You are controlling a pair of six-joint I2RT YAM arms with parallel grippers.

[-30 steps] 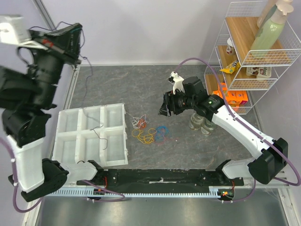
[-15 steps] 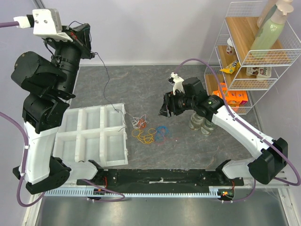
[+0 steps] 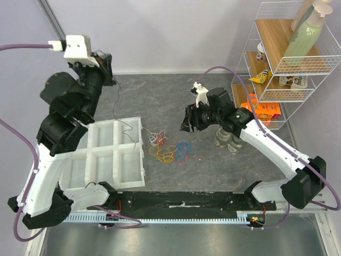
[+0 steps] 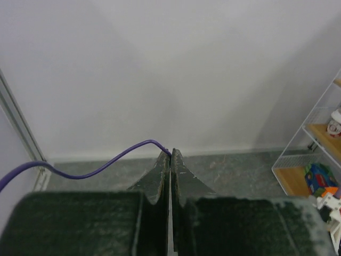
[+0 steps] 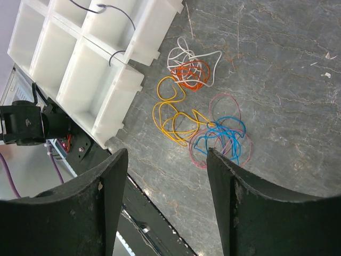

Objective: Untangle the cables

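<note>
While the left claw [image 3: 105, 66] hangs high over the far left corner of the desk [image 3: 160, 96], its jaws are clenched on one dark cable [image 3: 114, 106]. The left wrist view shows that strand [image 4: 106, 166] leaving the pinched tips [image 4: 170, 154] and trailing off to the side. The strand's long axis runs steeply down from the claw into the right-hand compartments of the white tray [image 3: 143, 160], where its curled lower end [image 5: 114, 56] lies (apparently free of the others, though I cannot be sure).

Just right of the tray, the rest of the cables [image 3: 168, 146] sit in a loose bunch on the desk. The white and red-orange loops [image 5: 192, 66] lie nearest the tray corner, the yellow [image 5: 173, 120] in the middle and the blue [image 5: 224, 136] beyond.

The right claw [image 3: 186, 121] hovers almost straight above that bunch, released and gripping nothing, its fingers [image 5: 114, 176] spread either side of the yellow-blue knot. It is clearly the nearer arm, so the next pick is probably a plain descent, with the jaws set across the yellow loops.
</note>
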